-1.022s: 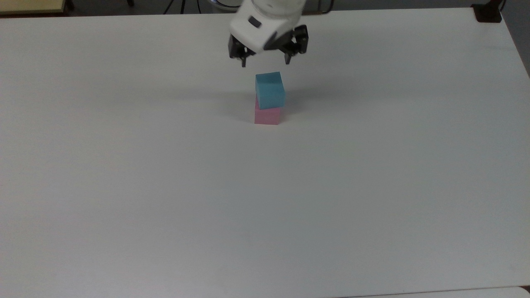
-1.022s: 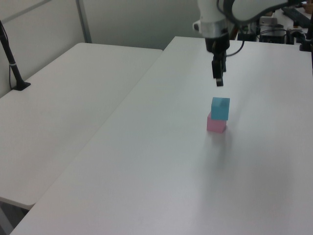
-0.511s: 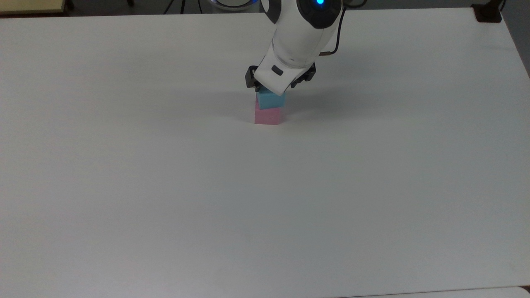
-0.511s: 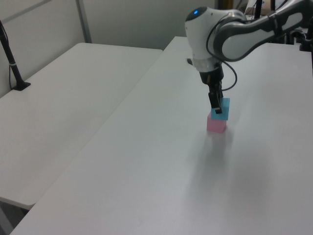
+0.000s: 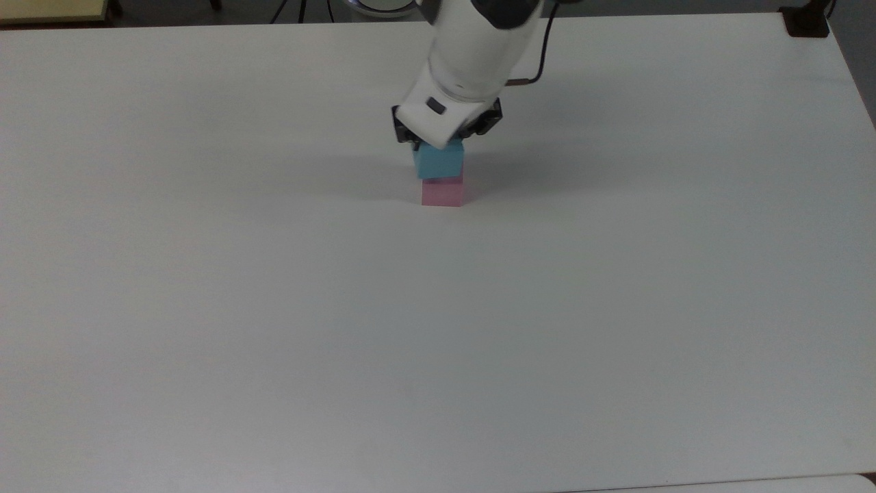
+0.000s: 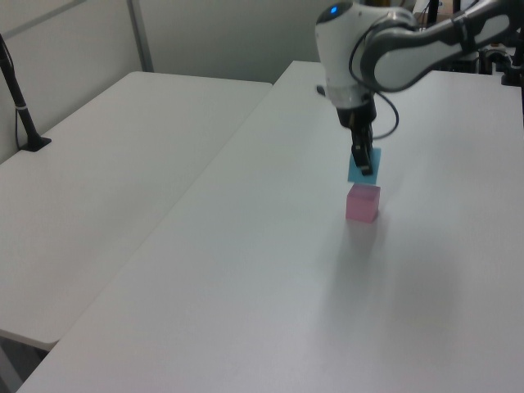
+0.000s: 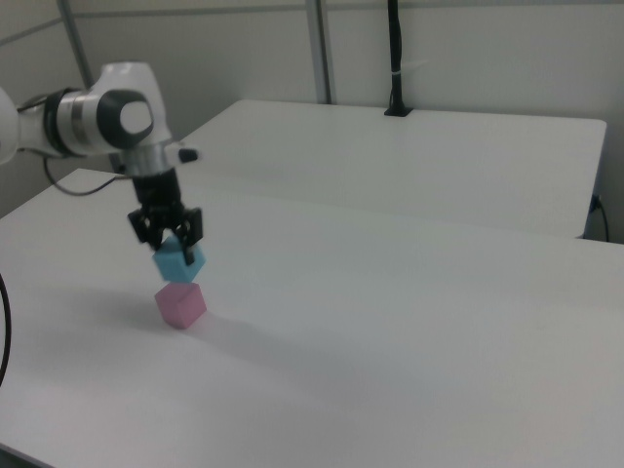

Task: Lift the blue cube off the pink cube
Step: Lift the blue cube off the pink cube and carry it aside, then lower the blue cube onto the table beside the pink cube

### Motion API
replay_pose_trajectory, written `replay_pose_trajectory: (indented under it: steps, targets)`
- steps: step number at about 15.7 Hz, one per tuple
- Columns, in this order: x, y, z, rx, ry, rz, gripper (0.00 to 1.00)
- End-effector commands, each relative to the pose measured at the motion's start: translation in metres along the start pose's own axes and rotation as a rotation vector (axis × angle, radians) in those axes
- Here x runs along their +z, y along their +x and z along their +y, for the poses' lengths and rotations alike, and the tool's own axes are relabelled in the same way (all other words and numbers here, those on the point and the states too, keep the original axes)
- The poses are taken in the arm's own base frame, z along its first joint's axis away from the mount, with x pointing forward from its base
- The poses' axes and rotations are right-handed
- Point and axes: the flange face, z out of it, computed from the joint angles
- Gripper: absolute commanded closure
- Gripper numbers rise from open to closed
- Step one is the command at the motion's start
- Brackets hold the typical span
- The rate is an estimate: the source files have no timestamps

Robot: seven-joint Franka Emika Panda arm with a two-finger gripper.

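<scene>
Your gripper (image 7: 167, 237) is closed on the blue cube (image 7: 179, 260), lifted just above the pink cube (image 7: 180, 304); move it sideways.

No legible text, labels, brands, numbers or signs found on any surface. Cube faces plain; arm housing and counter unmarked.

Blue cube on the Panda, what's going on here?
The gripper is shut on the blue cube and holds it just above the pink cube. In the left and right views a small gap shows between the two cubes, so the blue one is off the stack. The pink cube sits alone on the white table.
</scene>
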Motion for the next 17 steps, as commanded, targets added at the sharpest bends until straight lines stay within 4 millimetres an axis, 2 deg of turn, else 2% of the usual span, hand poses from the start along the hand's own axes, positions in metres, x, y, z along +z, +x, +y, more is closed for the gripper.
replay_pose_trajectory:
  steps: [1, 5, 8, 10, 11, 12, 14, 16, 17]
  targets:
    - [-0.023, 0.023, 0.071, 0.065, 0.04, 0.055, 0.82]
    - [0.02, 0.068, 0.136, 0.115, 0.028, 0.035, 0.8]
    - [0.049, 0.089, 0.158, 0.127, 0.012, 0.088, 0.79]
    - [0.07, 0.099, 0.163, 0.131, 0.0, 0.102, 0.73]
    - [0.078, 0.103, 0.162, 0.13, -0.003, 0.106, 0.68]
    - [0.084, 0.106, 0.159, 0.131, -0.005, 0.111, 0.56]
    - [0.087, 0.107, 0.158, 0.148, -0.001, 0.107, 0.0]
    - [0.079, 0.105, 0.155, 0.171, 0.001, 0.114, 0.0]
    - [0.059, 0.099, 0.159, 0.189, 0.005, 0.14, 0.0]
